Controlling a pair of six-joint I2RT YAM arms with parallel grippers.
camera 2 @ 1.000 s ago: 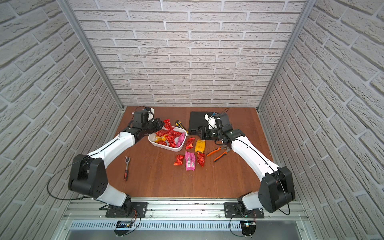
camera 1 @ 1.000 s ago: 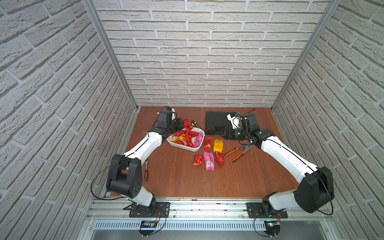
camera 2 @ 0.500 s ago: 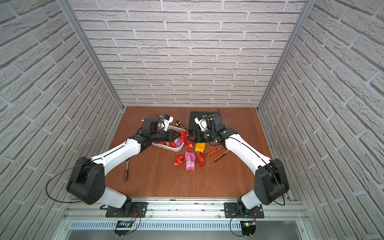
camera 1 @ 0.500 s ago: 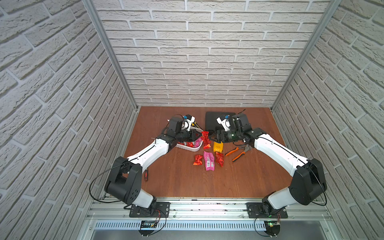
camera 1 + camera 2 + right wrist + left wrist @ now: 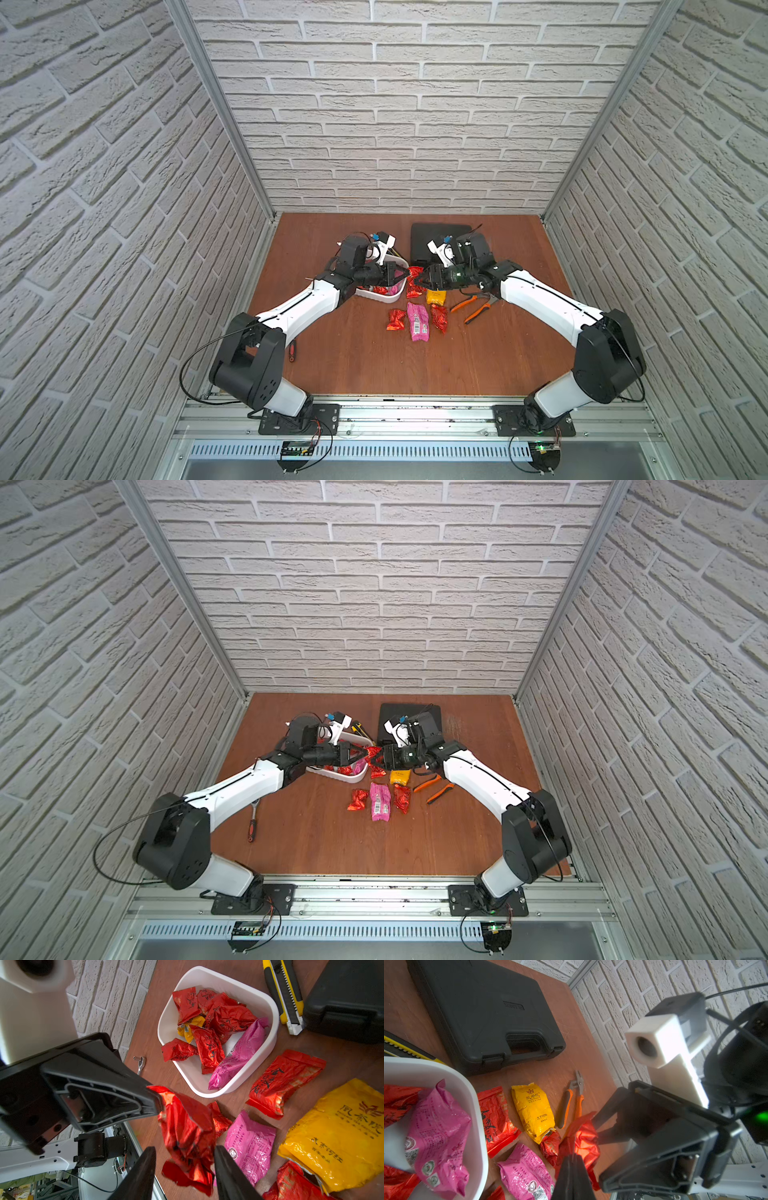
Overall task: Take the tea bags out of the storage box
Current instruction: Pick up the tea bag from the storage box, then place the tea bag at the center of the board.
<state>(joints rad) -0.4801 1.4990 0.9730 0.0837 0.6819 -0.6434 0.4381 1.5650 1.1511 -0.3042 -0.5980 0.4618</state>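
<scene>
The white storage box [image 5: 390,296] [image 5: 274,1012] holds several red tea bags [image 5: 209,1047], a yellow one and a pink one [image 5: 438,1126]. More tea bags lie on the table beside it: red [image 5: 282,1080], yellow [image 5: 435,296], pink [image 5: 417,322]. My left gripper [image 5: 405,274] [image 5: 572,1156] is shut on a corner of a crumpled red tea bag [image 5: 583,1138] [image 5: 187,1126], held in the air past the box's right rim. My right gripper [image 5: 422,280] [image 5: 185,1149] faces it, open, its two fingers on either side of that bag's free end.
A black hard case [image 5: 436,239] lies behind the right arm. A yellow utility knife [image 5: 284,995] sits between case and box. Orange-handled pliers [image 5: 473,305] lie right of the loose bags. A ratchet with a red handle [image 5: 253,820] lies under the left arm.
The left gripper carried a red tea bag from over the box's back edge to its right side. The right gripper moved left to meet it, and its jaws have narrowed around the bag.
</scene>
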